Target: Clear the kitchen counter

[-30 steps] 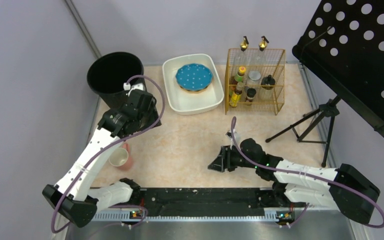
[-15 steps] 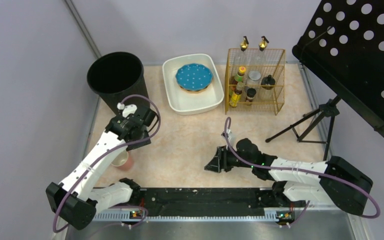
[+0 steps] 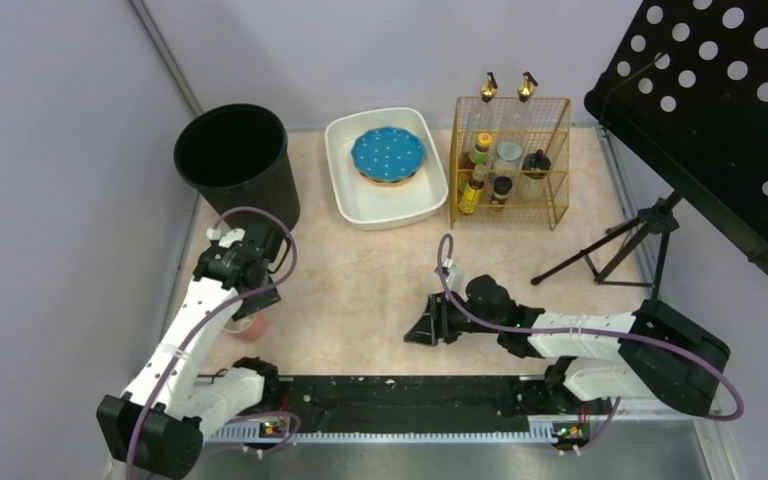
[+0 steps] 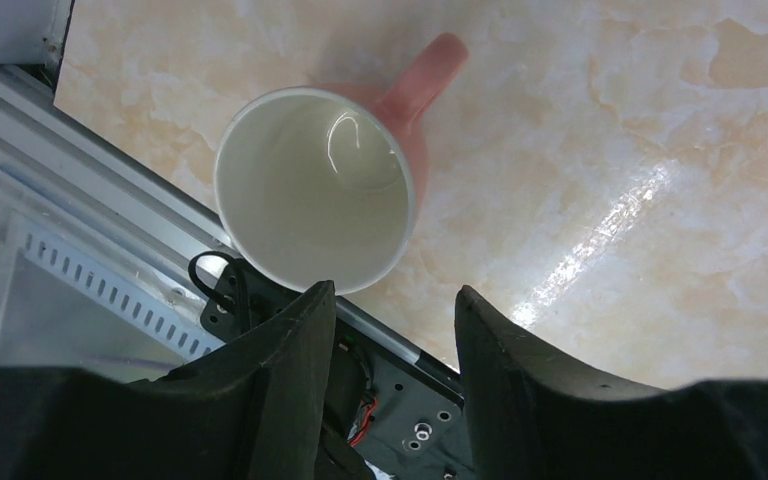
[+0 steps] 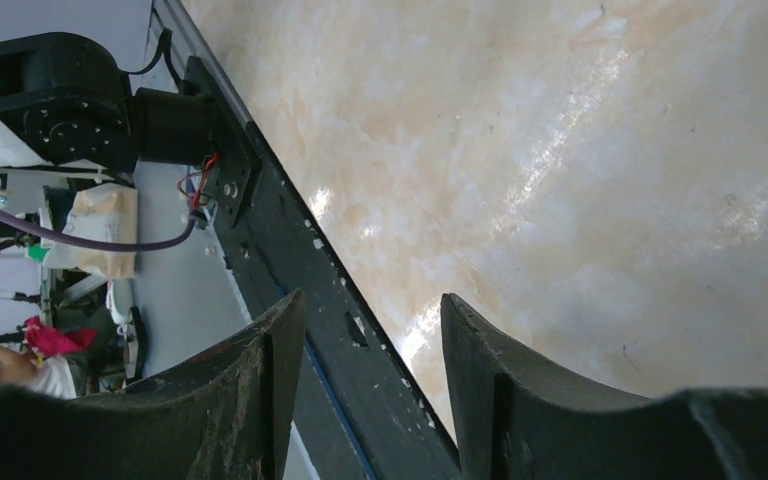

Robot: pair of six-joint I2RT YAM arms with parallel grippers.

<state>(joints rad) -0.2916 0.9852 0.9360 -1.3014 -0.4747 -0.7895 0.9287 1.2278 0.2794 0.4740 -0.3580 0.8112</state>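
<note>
Pink mug (image 4: 310, 190) sits at the near-left edge of the kitchen counter (image 3: 360, 270) — not yet cleared. Left gripper (image 4: 395, 300) above it, jaws apart, holding nothing. Blue plate (image 3: 388, 153) lies in the white basin (image 3: 360, 205), far centre. Right gripper (image 5: 370, 305), near centre, likewise parted, empty — task judged unfinished.

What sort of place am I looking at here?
Probably a mock kitchen set up for robot testing: a marbled kitchen counter, a gold wire rack of condiment bottles, a white basin, and a pink mug.

Plain grey walls (image 3: 380, 50) stand behind a perforated black panel (image 3: 720, 170).
</note>
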